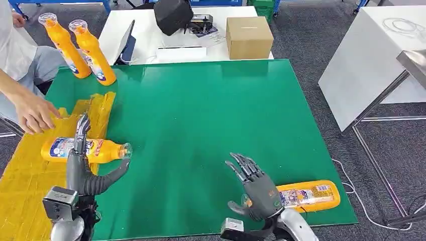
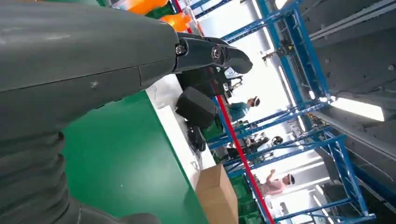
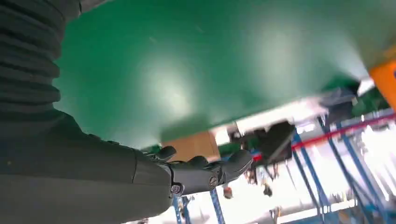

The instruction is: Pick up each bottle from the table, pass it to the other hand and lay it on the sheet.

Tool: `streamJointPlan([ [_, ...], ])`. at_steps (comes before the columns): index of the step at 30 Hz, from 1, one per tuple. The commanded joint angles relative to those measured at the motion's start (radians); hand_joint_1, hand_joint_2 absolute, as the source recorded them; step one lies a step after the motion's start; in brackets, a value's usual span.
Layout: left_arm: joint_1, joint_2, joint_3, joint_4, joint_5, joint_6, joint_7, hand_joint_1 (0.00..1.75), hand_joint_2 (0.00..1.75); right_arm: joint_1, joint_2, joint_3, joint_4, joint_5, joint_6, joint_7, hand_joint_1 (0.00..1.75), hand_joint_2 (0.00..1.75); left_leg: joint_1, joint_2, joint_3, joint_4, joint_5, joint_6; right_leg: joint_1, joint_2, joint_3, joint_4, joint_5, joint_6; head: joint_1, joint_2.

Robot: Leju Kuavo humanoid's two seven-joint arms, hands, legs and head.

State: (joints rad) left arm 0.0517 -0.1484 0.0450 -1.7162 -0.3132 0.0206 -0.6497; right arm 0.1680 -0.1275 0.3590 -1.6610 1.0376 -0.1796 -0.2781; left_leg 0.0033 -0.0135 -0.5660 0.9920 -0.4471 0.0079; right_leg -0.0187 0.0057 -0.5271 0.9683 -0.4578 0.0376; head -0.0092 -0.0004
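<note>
An orange bottle (image 1: 103,150) lies on its side across the edge of the yellow sheet (image 1: 25,175), cap toward the green mat (image 1: 211,115). My left hand (image 1: 80,160) reaches over it with fingers stretched straight and thumb spread, gripping nothing. Another orange bottle (image 1: 307,196) lies near the mat's front right corner, and my right hand (image 1: 253,187) stands open beside its neck end, fingers spread. Two more orange bottles (image 1: 63,45) (image 1: 95,52) stand at the back left. The left wrist view shows my left hand (image 2: 93,60) with fingers straight; the right wrist view shows my right hand (image 3: 140,177) above the mat.
A person's hand (image 1: 32,113) rests on the yellow sheet at the left. Behind the mat, a white table (image 1: 150,30) carries a cardboard box (image 1: 249,36) and a black bag (image 1: 173,15). Another white table (image 1: 371,55) stands to the right.
</note>
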Motion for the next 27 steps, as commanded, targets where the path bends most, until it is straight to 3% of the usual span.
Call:
streamJointPlan([
  [1, -0.093, 0.012, -0.052, 0.155, 0.005, 0.007, 0.005, 0.0, 1.75, 0.145, -0.218, -0.041, -0.115, -0.059, 0.027, -0.004, 0.0, 1.75, 0.0, -0.005, 0.001, 0.0, 0.0, 0.0, 0.0, -0.007, 0.004, -0.001, -0.002, -0.001, 0.0, 0.0],
  [8, -0.089, 0.015, -0.057, 0.148, 0.008, 0.009, 0.006, 0.0, 1.75, 0.139, -0.22, -0.053, -0.102, -0.051, 0.031, 0.016, 0.0, 1.75, 0.0, 0.0, 0.001, -0.001, 0.0, 0.0, 0.001, -0.001, 0.002, -0.001, 0.0, -0.001, 0.0, 0.0],
  [17, -0.088, 0.021, -0.079, 0.176, 0.012, 0.03, 0.008, 0.0, 1.75, 0.114, -0.19, -0.273, 0.017, -0.029, 0.037, 0.0, 0.0, 1.75, 0.001, 0.001, 0.003, -0.001, 0.0, 0.0, 0.002, -0.002, 0.005, -0.003, 0.0, -0.002, 0.0, 0.0],
  [27, -0.084, 0.02, -0.046, 0.198, 0.026, 0.033, 0.006, 0.0, 1.75, 0.072, -0.168, -0.364, 0.094, 0.062, 0.037, 0.009, 0.0, 1.75, 0.0, 0.003, 0.002, -0.001, 0.0, 0.0, 0.0, 0.0, 0.003, -0.002, 0.0, -0.001, 0.0, 0.0],
])
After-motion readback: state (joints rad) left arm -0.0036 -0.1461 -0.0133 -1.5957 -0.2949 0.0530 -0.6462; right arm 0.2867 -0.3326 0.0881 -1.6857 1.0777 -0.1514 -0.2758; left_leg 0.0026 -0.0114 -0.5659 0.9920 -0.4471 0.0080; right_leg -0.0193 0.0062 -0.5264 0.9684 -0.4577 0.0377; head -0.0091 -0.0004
